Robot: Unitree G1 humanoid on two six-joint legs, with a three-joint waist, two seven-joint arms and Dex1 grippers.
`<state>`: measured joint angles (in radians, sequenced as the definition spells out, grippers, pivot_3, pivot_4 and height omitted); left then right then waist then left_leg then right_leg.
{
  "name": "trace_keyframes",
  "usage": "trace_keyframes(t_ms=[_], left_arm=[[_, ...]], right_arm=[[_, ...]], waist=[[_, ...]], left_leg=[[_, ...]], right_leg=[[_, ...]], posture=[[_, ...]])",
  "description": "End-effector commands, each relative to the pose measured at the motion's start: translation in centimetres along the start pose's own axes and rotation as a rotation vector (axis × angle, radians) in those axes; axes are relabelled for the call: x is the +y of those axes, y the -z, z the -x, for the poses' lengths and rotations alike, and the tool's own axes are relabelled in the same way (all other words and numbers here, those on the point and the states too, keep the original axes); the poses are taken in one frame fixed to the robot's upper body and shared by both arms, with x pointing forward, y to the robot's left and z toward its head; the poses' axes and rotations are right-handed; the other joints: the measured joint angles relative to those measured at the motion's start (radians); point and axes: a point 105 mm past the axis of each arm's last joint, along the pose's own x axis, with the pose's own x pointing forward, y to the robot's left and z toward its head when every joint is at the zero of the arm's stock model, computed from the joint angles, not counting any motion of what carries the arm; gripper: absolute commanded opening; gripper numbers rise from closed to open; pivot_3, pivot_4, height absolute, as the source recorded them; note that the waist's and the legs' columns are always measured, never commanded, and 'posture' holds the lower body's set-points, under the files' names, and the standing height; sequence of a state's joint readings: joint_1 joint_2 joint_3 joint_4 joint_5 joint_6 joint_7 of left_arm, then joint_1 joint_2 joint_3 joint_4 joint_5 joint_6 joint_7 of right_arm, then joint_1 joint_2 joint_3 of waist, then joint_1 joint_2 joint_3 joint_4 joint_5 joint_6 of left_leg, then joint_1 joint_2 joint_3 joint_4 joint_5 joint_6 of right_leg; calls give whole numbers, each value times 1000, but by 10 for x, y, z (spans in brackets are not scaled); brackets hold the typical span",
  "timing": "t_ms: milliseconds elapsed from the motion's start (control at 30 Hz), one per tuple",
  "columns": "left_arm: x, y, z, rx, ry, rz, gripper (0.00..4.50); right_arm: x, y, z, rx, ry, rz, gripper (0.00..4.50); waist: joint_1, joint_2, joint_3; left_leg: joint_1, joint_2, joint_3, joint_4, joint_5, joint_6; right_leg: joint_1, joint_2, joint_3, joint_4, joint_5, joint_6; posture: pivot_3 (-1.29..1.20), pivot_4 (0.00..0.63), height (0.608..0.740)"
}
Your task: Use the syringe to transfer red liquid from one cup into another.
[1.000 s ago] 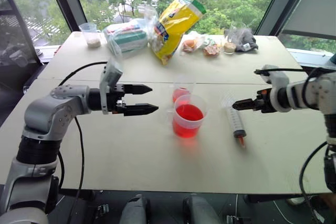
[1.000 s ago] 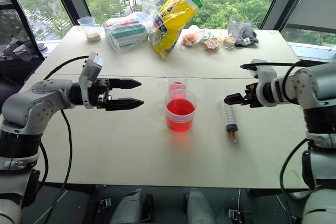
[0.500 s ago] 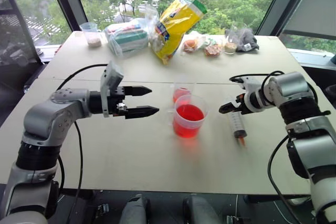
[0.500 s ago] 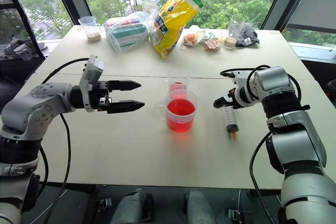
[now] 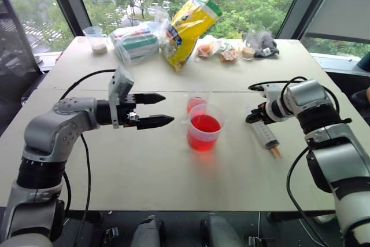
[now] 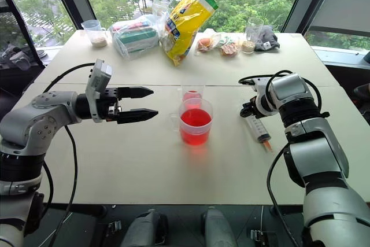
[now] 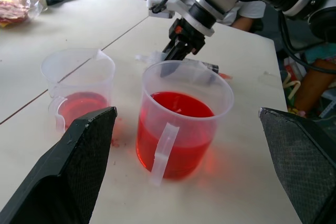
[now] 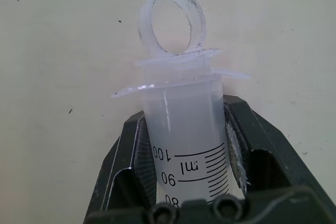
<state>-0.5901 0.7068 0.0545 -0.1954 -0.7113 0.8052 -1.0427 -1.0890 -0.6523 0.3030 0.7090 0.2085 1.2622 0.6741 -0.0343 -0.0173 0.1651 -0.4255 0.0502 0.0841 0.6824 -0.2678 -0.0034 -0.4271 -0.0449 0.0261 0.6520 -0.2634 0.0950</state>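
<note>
My right gripper (image 8: 186, 145) is clamped on the syringe (image 5: 265, 135), its black fingers (image 8: 123, 166) pressed against both sides of the clear barrel just below the flange. The barrel is smooth translucent plastic with printed black scale lines; a flat flange and a ring-shaped plunger top stick out past my fingers. The syringe lies flat on the table (image 5: 144, 172), orange tip pointing toward me, just to the right of the cups.

My left gripper (image 5: 151, 110) hangs level above the table with its jaws spread wide and nothing between them, pointing at the measuring cup (image 5: 203, 133). That cup is wide, clear plastic with a pour lip and a strip handle, holding translucent red liquid (image 7: 181, 106) to about half its height. Touching or just behind it stands the narrow cup (image 5: 197, 103), with a little red at the bottom.

The table is matte pale beige, with a seam across the middle. At its far edge sit a yellow bag (image 5: 186, 24), plastic-wrapped packages (image 5: 137, 41) and a small cup of beige grains (image 5: 97, 40). Behind them, dark-framed windows look onto green trees.
</note>
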Motion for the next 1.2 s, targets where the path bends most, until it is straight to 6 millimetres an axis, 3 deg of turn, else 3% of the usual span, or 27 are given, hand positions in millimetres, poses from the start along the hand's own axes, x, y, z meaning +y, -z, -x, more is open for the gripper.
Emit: trace_keyframes(t_ms=[33, 167, 300, 433, 500, 567, 667, 833, 1033, 1200], left_arm=[[0, -11, 3, -33, 5, -42, 4500], [4, -17, 6, -46, -2, -44, 4500], [8, -25, 5, -71, -1, -45, 4500], [12, -35, 0, -94, 21, -52, 4500], [14, -38, -5, -95, 38, -60, 4500], [15, -42, -9, -97, 57, -69, 4500], [17, -46, -14, -98, 81, -77, 4500], [18, -52, -19, -88, 120, -89, 4500], [16, -62, -24, -88, 172, -99, 4500], [8, -73, -30, -95, 251, -113, 4500]], right_arm=[[0, -2, 9, -20, -24, -49, 1438], [-11, -51, 67, -316, 20, -29, 1438], [14, -98, 141, -765, -47, 86, 1438], [56, -113, 201, -1139, -159, 164, 1438], [85, -111, 229, -1334, -261, 223, 1438], [107, -103, 242, -1441, -386, 222, 1438], [128, -89, 237, -1496, -540, 171, 1438], [149, -57, 201, -1488, -562, 208, 1438], [149, -28, 141, -1435, -477, 211, 1438], [151, -16, 111, -1407, -428, 224, 1438]], waist=[[-1, 0, 0], [0, 3, 2], [9, 4, 2], [14, 4, 2], [17, 4, 2], [19, 4, 2], [23, 4, 2], [22, 3, 2], [16, 3, 2], [15, 3, 2]], left_leg=[[0, 0, 0, 0, 0, 0], [-2, 0, 0, -2, 0, 0], [-4, -1, 0, -2, 0, 0], [-4, 0, 0, -2, 0, 0], [-3, 0, 0, -2, 0, 0], [-4, 0, 0, -2, 0, 0], [-4, 0, 0, -1, 0, -1], [-3, -1, 1, 0, 0, -1], [-3, -1, 0, -1, 0, -1], [-2, -1, -1, -1, 1, -1]], right_leg=[[0, 0, 0, 0, 0, 0], [-2, -1, 0, 0, 0, 0], [-4, -1, 0, 0, 0, 0], [-5, 0, 0, 0, 0, 0], [-4, 0, 0, 1, 0, 0], [-4, 0, -1, 2, 0, 0], [-3, -1, -1, 1, 0, 0], [-1, -2, -3, -1, 0, 0], [-1, 0, -3, 0, 0, 0], [-1, 0, -2, 1, 0, 0]], posture=[[0, 150, 740], [0, 150, 740], [0, 150, 740], [0, 150, 740], [0, 150, 740], [0, 150, 740], [0, 150, 740], [0, 150, 740], [0, 150, 740], [0, 150, 740]])
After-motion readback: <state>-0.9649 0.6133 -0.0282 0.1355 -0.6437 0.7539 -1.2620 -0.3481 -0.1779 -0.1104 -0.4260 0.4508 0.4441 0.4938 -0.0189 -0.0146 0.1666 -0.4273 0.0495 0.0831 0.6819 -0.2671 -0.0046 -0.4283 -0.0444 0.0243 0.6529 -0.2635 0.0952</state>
